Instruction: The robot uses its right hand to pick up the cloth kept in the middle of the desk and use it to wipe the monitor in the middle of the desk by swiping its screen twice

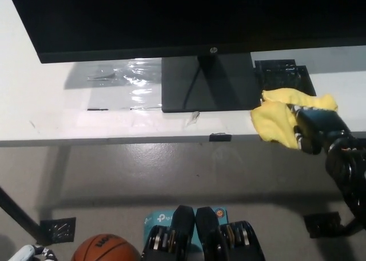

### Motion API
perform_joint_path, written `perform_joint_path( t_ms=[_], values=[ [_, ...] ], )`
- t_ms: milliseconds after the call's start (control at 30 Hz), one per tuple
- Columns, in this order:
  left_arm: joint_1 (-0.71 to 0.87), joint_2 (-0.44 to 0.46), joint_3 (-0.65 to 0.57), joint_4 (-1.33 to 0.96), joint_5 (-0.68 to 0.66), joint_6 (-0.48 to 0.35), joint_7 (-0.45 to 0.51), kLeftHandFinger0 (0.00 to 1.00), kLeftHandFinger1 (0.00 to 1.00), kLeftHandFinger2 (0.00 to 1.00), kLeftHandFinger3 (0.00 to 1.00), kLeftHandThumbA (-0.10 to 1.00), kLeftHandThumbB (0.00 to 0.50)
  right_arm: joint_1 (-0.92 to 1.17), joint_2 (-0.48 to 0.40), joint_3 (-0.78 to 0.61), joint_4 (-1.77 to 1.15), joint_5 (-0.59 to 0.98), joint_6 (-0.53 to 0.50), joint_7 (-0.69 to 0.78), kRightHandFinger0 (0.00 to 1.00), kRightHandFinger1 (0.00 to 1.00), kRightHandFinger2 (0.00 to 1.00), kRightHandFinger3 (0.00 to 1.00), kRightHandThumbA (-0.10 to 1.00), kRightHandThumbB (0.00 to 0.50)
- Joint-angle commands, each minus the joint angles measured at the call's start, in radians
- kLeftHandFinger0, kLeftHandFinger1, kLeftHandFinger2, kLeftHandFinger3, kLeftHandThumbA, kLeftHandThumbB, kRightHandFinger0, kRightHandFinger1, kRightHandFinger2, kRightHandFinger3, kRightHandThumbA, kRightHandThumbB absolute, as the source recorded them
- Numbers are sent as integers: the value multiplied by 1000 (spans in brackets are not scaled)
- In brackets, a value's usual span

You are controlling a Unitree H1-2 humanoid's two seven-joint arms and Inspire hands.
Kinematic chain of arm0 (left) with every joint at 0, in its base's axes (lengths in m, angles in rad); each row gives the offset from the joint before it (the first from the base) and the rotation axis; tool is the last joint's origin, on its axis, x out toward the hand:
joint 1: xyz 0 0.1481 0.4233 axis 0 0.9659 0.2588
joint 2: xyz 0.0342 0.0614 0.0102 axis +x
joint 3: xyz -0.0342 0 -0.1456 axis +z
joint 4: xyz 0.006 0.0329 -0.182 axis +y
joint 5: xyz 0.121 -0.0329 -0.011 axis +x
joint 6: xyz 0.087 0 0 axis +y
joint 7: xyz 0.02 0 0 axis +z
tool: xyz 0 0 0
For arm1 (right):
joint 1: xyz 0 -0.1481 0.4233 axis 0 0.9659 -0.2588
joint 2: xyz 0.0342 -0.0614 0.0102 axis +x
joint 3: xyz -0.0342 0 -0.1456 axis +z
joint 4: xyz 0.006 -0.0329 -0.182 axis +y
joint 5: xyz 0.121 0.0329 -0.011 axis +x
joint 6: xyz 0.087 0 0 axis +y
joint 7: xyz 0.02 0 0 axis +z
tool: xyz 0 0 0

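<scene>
The black right hand (313, 132) had its fingers curled into the crumpled yellow cloth (274, 121), gripping it from the right and near side, so it was holding the cloth rather than lying beside it. The cloth sat at the front right of the white bench (57, 109), its lower fold drooping over the near edge, its upper fold spread toward a small black ribbed pad (283, 72) just behind it. Most of the cloth lay to the left of the hand, bunched, with no clear long axis.

Immediately left of the cloth was the flat black rectangular base (200, 83) of the wide black monitor (171, 20), whose dark screen filled the top of the view. So the monitor lay up and to the left of the hand and cloth. By my reckoning, the coming move would turn on that one relation: the cloth had to be lifted clear of the bench and carried up and left onto the screen before any swipe could start. The pick-up looked nearly complete; neither swipe seemed begun.

Of the white left hand (31, 254) only a sliver showed at the bottom left corner, well apart from the bench, and I could not tell its state. The right hand was plainly the nearer one.
</scene>
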Motion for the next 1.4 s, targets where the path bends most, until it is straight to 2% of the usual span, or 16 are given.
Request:
perform_joint_path(
  t_ms=[0, 100, 167, 233, 267, 300, 367, 433, 533, 600, 700, 800, 867, 1000, 1033, 1367],
  values=[
    [9, 30, 19, -26, 1, 5, -5, 623, 502, 0, 0, 410, 500, 26, -7, 24, 80, -71, -68, -167, 24, 188, 303, 776, 73, 10],
    [9, 31, 13, -13, 7, -4, -4, 627, 518, 0, 0, 432, 500, 45, 12, -1, 130, -75, -92, -319, 0, 40, 131, 481, 41, 7],
    [8, 30, 13, -19, 5, 9, -6, 655, 541, 0, 0, 423, 500, 51, 11, -8, 127, -67, -97, -335, 0, 130, 215, 577, 76, 0],
    [9, 31, 11, -24, 9, 9, -5, 650, 534, 0, 0, 424, 500, 57, 14, -19, 125, -55, -109, -355, 0, 188, 258, 561, 77, 2],
    [13, 31, 11, -33, 9, 4, -5, 638, 533, 0, 0, 451, 500, 64, 21, -33, 136, -49, -130, -413, 0, 217, 300, 288, -67, 1],
    [14, 31, 13, -34, 9, 0, -2, 637, 533, 0, 0, 455, 500, 67, 28, -43, 150, -45, -151, -463, 0, 331, 487, 214, -98, 20],
    [15, 31, 13, -35, 9, 1, -2, 634, 530, 0, 0, 458, 500, 67, 30, -47, 157, -44, -161, -477, 0, 424, 701, 204, -100, 15],
    [13, 35, 6, -35, 21, 13, -3, 649, 552, 0, 0, 463, 500, 64, 48, -66, 187, -25, -188, -531, 0, 460, 776, 173, -100, 0],
    [23, 33, 4, -34, 24, 13, -1, 634, 534, 0, 0, 442, 500, 82, 63, -85, 196, -7, -198, -554, 0, 474, 821, 485, -100, 7],
    [24, 32, 5, -33, 25, 7, 1, 563, 486, 0, 0, 439, 500, 89, 84, -112, 210, 18, -217, -594, 0, 438, 777, 594, -100, 22],
    [30, 31, 7, -38, 28, 3, 4, 574, 500, 0, 0, 477, 500, 97, 149, -208, 244, 120, -230, -608, 10, 408, 700, 547, -100, 0],
    [41, 18, 8, -38, 27, -1, 12, 588, 498, 0, 0, 484, 500, 113, 225, -343, 256, 254, -175, -561, 0, 319, 525, 312, -100, 0],
    [50, 10, 10, -24, 21, -18, 16, 611, 507, 0, 0, 488, 500, 131, 310, -513, 288, 446, -233, -589, 0, 247, 464, 197, -100, 18],
    [50, 9, 4, -26, 32, -11, 19, 628, 526, 0, 0, 519, 500, 116, 436, -735, 230, 651, -168, -574, 0, 1, 261, 6, -100, 170],
    [53, 8, 6, -30, 31, -10, 21, 625, 529, 0, 0, 529, 500, 107, 456, -772, 216, 679, -156, -573, 0, 0, 264, 22, -100, 222],
    [64, -15, 17, -8, 28, -42, 40, 631, 531, 0, 0, 577, 500, -17, 566, -1002, 74, 914, -75, -539, 0, 0, 262, 63, -100, 176]
  ],
)
